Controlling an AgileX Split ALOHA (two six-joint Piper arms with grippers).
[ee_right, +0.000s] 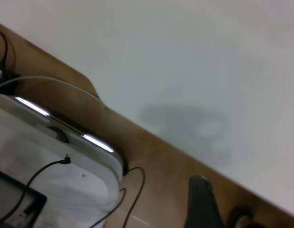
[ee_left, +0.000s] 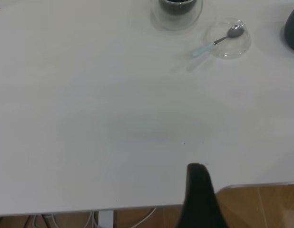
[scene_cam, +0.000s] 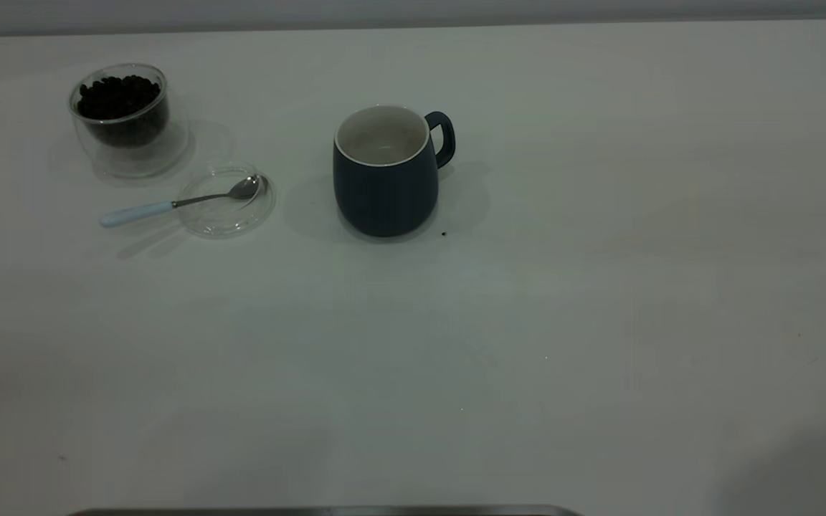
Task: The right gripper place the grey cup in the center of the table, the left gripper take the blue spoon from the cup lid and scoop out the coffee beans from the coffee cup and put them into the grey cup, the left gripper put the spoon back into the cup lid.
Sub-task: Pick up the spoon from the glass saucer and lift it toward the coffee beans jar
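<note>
A rounded dark navy-grey ceramic mug, the grey cup (scene_cam: 386, 174), stands upright near the middle of the large plain white table (scene_cam: 528, 322). It has a white rim and white inside, and its loop handle points toward the far right in the exterior view. No beans can be made out inside it. A tiny dark speck (scene_cam: 444, 233) lies on the tabletop just beside its base.

Well to its left stands the small clear double-walled glass coffee cup (scene_cam: 126, 118), filled with a heap of dark, almost black coffee beans (scene_cam: 119, 97). Just in front of it lies the flat round clear-glass cup lid (scene_cam: 225, 202). The blue spoon (scene_cam: 176, 203) rests with its shiny metal bowl on the lid, its pale blue handle reaching out over the table to the left.

In the left wrist view the coffee cup and the mug are cut off at the picture's edge. The left gripper (ee_left: 200, 197) shows only as one black tapering part above the table's near edge, far from the spoon; I cannot tell its opening. The right gripper (ee_right: 202, 204) likewise shows one dark part, beyond the table edge over a brown floor (ee_right: 156, 185) with cables (ee_right: 130, 190); its opening cannot be told either.
</note>
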